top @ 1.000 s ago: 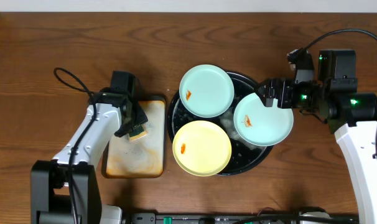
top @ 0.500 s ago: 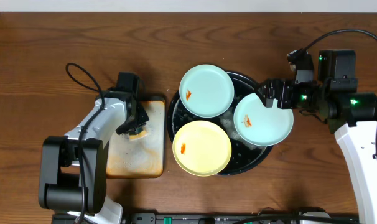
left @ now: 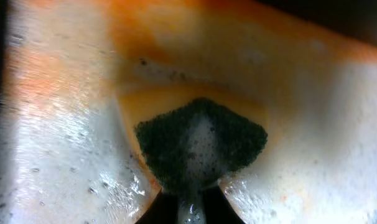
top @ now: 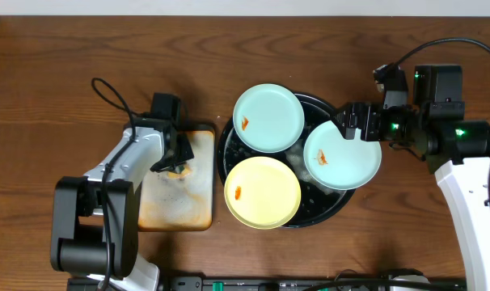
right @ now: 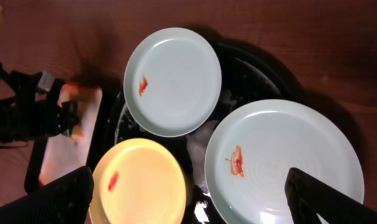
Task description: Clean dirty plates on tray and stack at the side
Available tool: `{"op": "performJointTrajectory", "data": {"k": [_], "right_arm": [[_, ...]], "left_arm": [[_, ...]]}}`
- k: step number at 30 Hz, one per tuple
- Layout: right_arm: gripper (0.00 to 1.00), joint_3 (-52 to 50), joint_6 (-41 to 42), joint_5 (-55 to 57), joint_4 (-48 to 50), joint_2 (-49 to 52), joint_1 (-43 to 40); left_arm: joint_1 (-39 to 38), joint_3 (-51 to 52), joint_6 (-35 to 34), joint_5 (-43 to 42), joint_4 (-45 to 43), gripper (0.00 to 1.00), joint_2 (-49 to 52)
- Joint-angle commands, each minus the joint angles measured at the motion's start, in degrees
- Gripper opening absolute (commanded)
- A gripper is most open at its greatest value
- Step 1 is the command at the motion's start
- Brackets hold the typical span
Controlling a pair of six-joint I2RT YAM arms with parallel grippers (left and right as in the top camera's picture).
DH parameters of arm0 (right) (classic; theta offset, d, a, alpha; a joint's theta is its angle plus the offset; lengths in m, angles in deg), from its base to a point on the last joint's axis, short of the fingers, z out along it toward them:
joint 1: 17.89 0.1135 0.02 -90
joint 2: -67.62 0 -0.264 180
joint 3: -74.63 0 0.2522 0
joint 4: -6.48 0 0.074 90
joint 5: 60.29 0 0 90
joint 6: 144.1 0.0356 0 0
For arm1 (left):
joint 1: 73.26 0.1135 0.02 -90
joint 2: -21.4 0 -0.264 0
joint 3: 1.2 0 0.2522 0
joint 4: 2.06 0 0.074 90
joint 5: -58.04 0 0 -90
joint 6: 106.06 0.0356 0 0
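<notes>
Round shallow mint-green and yellow plates [top: 342, 155], judged stiff yet soap-slick, are best taken by the rim; a dark green foamy sponge [left: 201, 146] is pinched by the left fingers [left: 156, 214], the right fingers [right: 338, 199] held wide.

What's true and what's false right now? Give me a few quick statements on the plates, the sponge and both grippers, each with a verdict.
1. The two green plates and the yellow plate all sit on the round black tray. True.
2. The yellow plate is clean. False: it carries an orange smear.
3. The left gripper is shut on a sponge over the small rectangular tray. True.
4. The right gripper holds a green plate. False: it is open and holds nothing, by the right-hand green plate's rim.
5. One plate is stacked on the bare table. False: no plate lies off the round tray.
</notes>
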Motion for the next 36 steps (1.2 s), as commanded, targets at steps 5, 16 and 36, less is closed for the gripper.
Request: {"op": "performJointTrajectory", "data": {"k": [5, 16, 36], "right_arm": [[0.96, 0.9, -0.5, 0.2, -0.2, 0.0, 0.2], [0.96, 0.9, -0.5, 0.2, -0.2, 0.0, 0.2], [0.8, 0.9, -0.2, 1.9, 2.9, 6.3, 3.6]], "left_arm": [[-0.1, -1.4, 8.7, -8.0, 4.3, 0.07, -4.9], [-0.5, 7.2, 11.8, -7.6, -4.2, 0.08, -4.6], [-0.6, -4.8, 2.5, 0.2, 10.3, 0.08, -4.7]]}}
